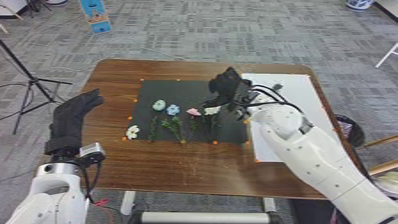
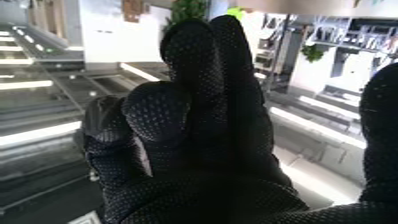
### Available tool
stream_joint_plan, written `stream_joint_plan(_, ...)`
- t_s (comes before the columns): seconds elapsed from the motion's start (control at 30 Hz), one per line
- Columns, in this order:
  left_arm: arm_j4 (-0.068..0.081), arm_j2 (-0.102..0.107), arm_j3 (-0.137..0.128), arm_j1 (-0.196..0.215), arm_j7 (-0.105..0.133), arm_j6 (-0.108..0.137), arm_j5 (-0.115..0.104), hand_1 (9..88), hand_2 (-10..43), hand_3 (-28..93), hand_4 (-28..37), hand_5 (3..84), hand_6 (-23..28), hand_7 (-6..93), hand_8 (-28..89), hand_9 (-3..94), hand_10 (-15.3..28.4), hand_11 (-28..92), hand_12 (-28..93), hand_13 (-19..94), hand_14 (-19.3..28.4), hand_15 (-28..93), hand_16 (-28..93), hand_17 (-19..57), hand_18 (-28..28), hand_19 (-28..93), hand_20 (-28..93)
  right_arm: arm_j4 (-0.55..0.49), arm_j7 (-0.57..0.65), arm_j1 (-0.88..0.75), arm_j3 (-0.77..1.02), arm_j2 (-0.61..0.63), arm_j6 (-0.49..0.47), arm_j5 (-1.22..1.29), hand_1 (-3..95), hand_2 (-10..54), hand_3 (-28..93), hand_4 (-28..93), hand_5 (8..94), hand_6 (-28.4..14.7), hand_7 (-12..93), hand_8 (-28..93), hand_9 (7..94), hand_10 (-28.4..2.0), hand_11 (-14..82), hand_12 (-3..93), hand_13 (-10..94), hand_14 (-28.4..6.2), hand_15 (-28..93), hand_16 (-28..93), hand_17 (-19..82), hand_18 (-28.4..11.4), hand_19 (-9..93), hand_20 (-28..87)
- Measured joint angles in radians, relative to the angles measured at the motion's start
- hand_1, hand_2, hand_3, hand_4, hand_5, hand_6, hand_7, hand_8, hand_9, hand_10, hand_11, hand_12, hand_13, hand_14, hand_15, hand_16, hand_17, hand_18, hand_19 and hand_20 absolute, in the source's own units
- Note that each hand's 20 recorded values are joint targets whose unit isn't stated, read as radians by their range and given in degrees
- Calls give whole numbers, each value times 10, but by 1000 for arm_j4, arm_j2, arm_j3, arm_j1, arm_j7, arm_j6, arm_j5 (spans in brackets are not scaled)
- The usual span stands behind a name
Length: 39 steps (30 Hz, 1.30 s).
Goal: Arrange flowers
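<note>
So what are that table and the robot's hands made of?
The table looks like wood or wood veneer, brown with streaky grain and a slight sheen. Both hands, left and right, seem covered in matte black fabric; the right's dotted, knit-like texture suggests a glove. What lies underneath is hidden.

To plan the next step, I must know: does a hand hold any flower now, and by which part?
Nothing is held: the right hand has nothing between thumb and fingers, and the left hand is empty too.

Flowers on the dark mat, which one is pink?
The pink flower, between the blue flower and the white flower by the right hand; no other is pink.
</note>
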Motion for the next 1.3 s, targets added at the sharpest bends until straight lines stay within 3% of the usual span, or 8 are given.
stream_joint_plan(0.23,-1,-1,-9,5,4,0,0,179,41,735,-283,487,49,131,-78,490,133,181,104,333,122,95,-15,46,43,12,135,10,19,27,51,43,14,-32,172,-62,669,-162,593,-15,205,-81,703,-153,338,322,645,-161,645,422,275,-263,748,673)
stream_joint_plan(0.4,-4,-3,-16,15,6,0,0,182,40,734,-283,487,48,132,-78,490,133,181,105,334,123,95,-15,47,44,12,135,105,14,58,149,55,-3,-182,181,-77,682,-166,547,-15,206,-81,661,-152,313,312,615,-165,639,419,257,-261,731,670)
stream_joint_plan(0.57,-7,-6,-17,21,6,0,0,187,37,735,-283,487,48,131,-78,491,133,183,106,334,123,96,-14,47,45,12,135,190,7,78,254,52,-89,-294,185,-82,686,-170,543,-15,208,-83,666,-154,313,309,619,-167,646,416,258,-261,730,671)
stream_joint_plan(0.73,-11,-10,-23,29,7,-1,0,190,35,736,-283,485,48,131,-78,491,133,183,106,335,123,96,-14,46,47,12,135,267,-52,98,309,34,-109,-353,187,-82,686,-174,543,-14,207,-86,679,-157,316,307,628,-167,652,414,261,-262,733,673)
stream_joint_plan(1.3,-23,-32,-25,60,16,-3,1,190,33,737,-283,486,48,133,-78,491,133,182,106,336,123,97,-13,46,49,12,135,315,-93,73,385,-11,-164,-350,187,-82,688,-176,541,-13,206,-87,687,-156,318,308,640,-165,657,415,271,-264,742,676)
